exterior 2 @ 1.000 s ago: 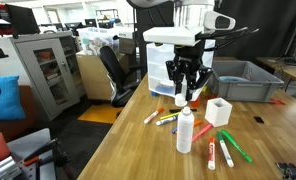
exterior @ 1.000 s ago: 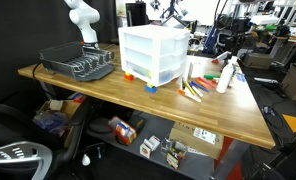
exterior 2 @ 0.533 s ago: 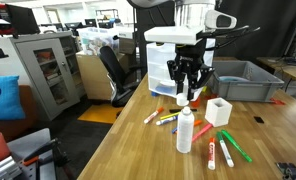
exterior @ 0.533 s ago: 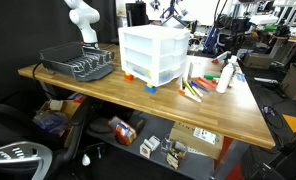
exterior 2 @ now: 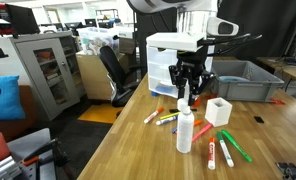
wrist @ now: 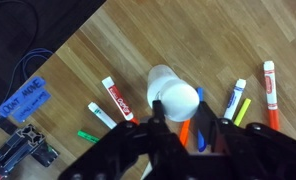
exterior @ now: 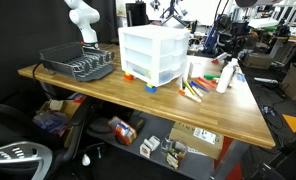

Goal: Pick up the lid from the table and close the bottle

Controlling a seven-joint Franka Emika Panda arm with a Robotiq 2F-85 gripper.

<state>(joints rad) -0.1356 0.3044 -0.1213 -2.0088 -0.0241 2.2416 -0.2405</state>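
The white bottle (exterior 2: 185,132) stands upright on the wooden table among loose markers; it also shows in an exterior view (exterior: 224,76). My gripper (exterior 2: 189,98) hangs straight above it, fingertips just over its top. In the wrist view the gripper (wrist: 188,115) shows two dark fingers with a gap between them. A white round face (wrist: 176,99) lies between the two fingers, and the bottle's body (wrist: 161,77) shows behind it. I cannot tell whether that round face is the lid or the bottle's own top. No separate lid shows on the table.
Coloured markers (exterior 2: 228,148) (wrist: 116,98) lie around the bottle. A small white box (exterior 2: 219,110) stands beside it. The white drawer unit (exterior: 153,52) and a grey dish rack (exterior: 78,63) stand further back. The table's front edge (exterior: 138,105) is near.
The gripper has come down a little and shifted very slightly sideways above the bottle. The bottle and markers have not moved.
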